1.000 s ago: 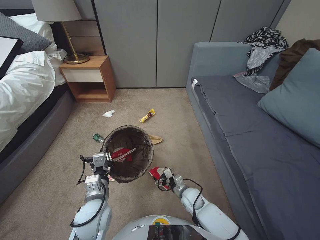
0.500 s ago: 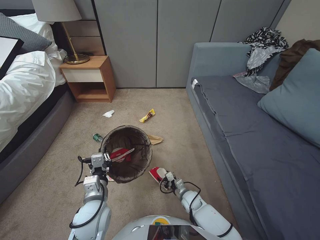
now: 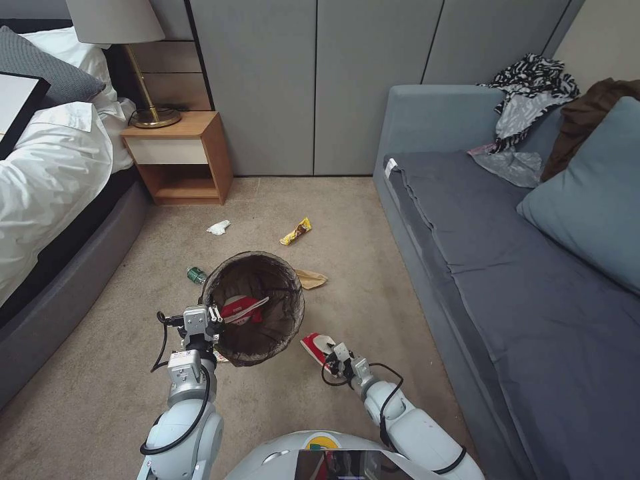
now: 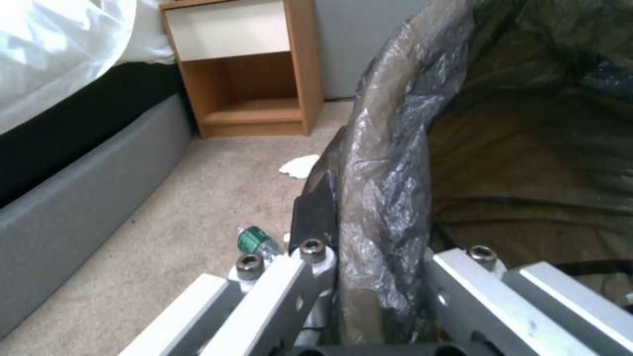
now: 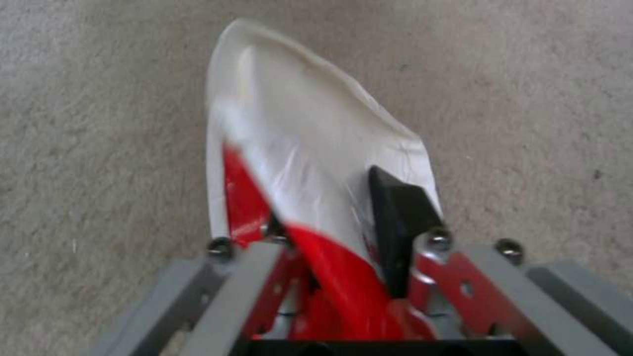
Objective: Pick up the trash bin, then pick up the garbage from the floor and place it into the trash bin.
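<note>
Your left gripper (image 3: pixel 215 315) is clamped on the near rim of the trash bin (image 3: pixel 257 267), bag liner pinched between the fingers, and there's already a red-white wrapper (image 3: pixel 241 309) inside. Your right gripper (image 3: pixel 331 354) sits low by the carpet just right of the bin, fingers closed on another red-white wrapper (image 5: pixel 290 148). Green bottle (image 3: pixel 195 275), tissue (image 3: pixel 218 228), yellow packet (image 3: pixel 295 231) and paper bag (image 3: pixel 311 279) lie on the floor beyond the bin.

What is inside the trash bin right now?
Inside the trash bin, held at its rim by the left gripper, lies a red-white wrapper on the dark bag lining; anything beneath it is hidden.
</note>
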Robot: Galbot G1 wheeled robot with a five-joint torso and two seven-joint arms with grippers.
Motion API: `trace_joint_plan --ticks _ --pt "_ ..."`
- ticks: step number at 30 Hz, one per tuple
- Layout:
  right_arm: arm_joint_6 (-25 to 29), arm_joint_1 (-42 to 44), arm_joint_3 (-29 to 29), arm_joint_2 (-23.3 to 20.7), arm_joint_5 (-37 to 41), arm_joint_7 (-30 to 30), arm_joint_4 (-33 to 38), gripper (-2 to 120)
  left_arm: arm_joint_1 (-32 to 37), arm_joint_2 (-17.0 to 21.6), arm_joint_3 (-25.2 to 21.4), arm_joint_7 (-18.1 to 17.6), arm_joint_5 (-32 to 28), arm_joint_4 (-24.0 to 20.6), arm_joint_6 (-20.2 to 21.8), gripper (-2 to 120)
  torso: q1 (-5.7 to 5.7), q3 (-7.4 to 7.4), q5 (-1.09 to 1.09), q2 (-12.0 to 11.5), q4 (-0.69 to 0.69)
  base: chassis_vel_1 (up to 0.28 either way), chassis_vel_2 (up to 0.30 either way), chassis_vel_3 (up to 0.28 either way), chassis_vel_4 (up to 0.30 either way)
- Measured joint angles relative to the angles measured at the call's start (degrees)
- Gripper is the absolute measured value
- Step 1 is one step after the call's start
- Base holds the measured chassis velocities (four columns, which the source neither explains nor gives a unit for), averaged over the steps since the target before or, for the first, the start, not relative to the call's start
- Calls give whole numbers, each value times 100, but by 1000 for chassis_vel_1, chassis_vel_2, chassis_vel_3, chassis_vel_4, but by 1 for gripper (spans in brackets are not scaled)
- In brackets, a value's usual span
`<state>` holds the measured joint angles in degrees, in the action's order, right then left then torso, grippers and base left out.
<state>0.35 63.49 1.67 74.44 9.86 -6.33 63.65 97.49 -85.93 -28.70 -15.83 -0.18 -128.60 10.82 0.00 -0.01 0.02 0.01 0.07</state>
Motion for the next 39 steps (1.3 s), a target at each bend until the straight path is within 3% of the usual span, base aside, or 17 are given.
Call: trace_joint_plan --ticks 5,21,24,39 --pt "29 2 -18 0 -27 26 -6 0 -5 8 -9 4 0 0 0 3 0 0 0 0 -2 0 0 0 0" --pt "170 72 -73 -51 -73 125 66 0 -12 31 -7 8 1 16 6 3 0 1 -1 -1 -1 0 0 0 0" --pt "193 152 -133 -92 -73 222 263 0 -23 40 -11 8 -12 36 11 3 0 2 -4 -1 -1 0 0 0 0" --pt "437 1257 -969 -371 -15 784 2547 0 -92 75 -16 5 -94 133 23 3 0 1 -2 -1 -3 0 0 0 0"
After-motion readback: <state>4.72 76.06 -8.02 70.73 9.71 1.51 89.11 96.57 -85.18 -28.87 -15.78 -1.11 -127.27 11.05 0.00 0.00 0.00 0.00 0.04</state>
